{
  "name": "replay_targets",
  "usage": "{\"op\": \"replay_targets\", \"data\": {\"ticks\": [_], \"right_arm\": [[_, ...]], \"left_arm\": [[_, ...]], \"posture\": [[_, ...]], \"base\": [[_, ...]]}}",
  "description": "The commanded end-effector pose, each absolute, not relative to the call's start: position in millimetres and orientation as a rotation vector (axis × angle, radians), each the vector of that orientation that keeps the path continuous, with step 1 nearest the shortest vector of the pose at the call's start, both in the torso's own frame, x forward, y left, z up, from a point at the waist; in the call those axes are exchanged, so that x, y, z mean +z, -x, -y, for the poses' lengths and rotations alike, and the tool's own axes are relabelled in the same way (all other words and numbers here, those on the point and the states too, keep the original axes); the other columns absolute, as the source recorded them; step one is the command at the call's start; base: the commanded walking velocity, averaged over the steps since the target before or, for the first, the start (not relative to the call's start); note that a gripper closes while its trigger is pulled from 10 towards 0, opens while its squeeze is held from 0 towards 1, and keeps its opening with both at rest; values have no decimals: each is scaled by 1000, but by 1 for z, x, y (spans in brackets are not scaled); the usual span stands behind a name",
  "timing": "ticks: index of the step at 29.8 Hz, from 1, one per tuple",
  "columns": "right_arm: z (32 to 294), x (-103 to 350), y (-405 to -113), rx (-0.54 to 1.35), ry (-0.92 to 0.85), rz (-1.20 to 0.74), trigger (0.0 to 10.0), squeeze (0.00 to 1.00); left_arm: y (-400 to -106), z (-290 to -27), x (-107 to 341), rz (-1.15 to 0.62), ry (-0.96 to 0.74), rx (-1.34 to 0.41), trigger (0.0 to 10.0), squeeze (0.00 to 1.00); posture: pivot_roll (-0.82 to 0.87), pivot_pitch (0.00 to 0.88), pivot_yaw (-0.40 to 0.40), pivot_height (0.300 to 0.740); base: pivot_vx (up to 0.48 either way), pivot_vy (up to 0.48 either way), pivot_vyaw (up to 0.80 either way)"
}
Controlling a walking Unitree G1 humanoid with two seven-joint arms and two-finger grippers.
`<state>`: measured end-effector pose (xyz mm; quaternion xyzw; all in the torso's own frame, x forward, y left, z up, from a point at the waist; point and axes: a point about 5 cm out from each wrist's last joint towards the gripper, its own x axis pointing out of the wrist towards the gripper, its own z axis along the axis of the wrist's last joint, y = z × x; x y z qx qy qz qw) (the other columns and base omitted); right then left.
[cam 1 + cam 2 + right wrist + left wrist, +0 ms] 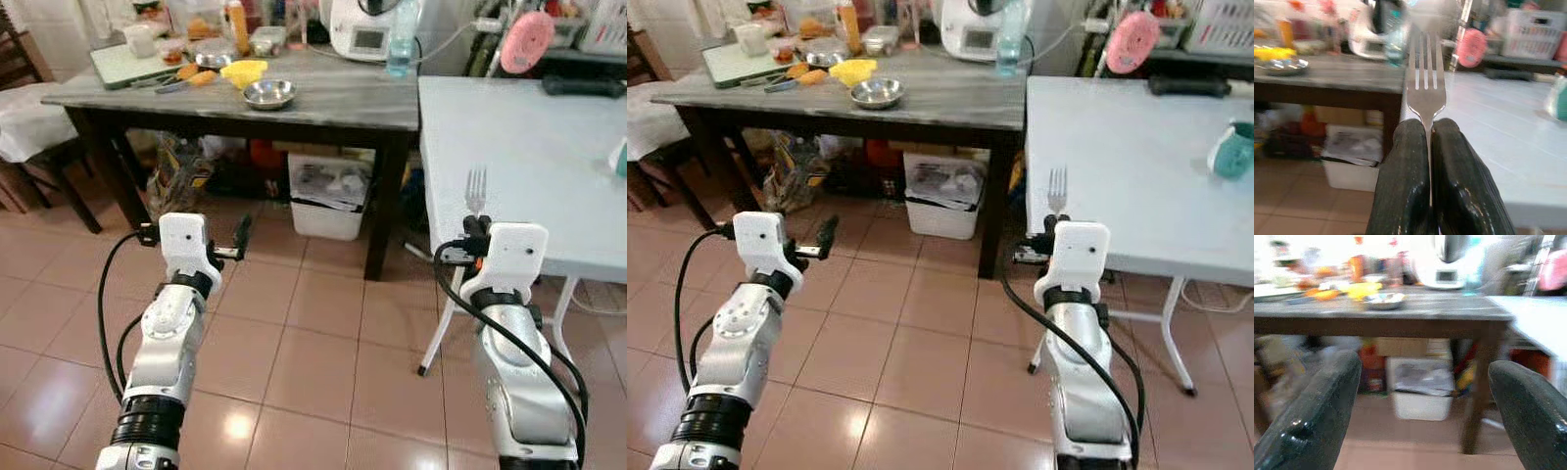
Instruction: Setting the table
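A silver fork (476, 190) stands tines-up in my right gripper (474, 223), which is shut on its handle just off the near left corner of the light blue table (529, 147). The right wrist view has the fork (1425, 83) pinched between both black fingers (1403, 186). My left gripper (239, 238) is held open over the tiled floor, in front of the dark wooden table (343, 103), with nothing between its fingers (1317, 411). A teal mug (1232, 151) sits at the light table's right side.
The wooden table carries a steel bowl (269, 94), a yellow plastic bowl, a cutting board (132, 64), a water bottle (402, 39) and a white appliance (362, 27). A white bin (328, 194) stands underneath. A chair (29, 127) is at the left.
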<state>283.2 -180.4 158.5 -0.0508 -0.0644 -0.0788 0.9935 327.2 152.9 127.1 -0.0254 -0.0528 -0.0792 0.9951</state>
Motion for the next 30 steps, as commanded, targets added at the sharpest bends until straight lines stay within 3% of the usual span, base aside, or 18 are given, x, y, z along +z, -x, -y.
{"op": "replay_targets", "data": {"ticks": [1,16,26,30], "right_arm": [[176,161,-284,-148,96,143,10000,0],[173,162,-284,-123,118,159,10000,0],[172,162,-284,-115,118,162,10000,0],[173,162,-284,-118,120,161,10000,0]], "left_arm": [[-328,-156,132,122,38,-159,10000,0],[-329,-154,133,124,35,-168,10000,0],[-330,-153,133,123,35,-167,10000,0],[-330,-152,133,122,36,-169,10000,0]], "posture": [[-101,21,32,740],[-100,19,35,740],[-103,17,34,740],[-105,16,33,740]], "base": [[480,0,0],[480,0,0],[480,0,668],[480,0,108]]}}
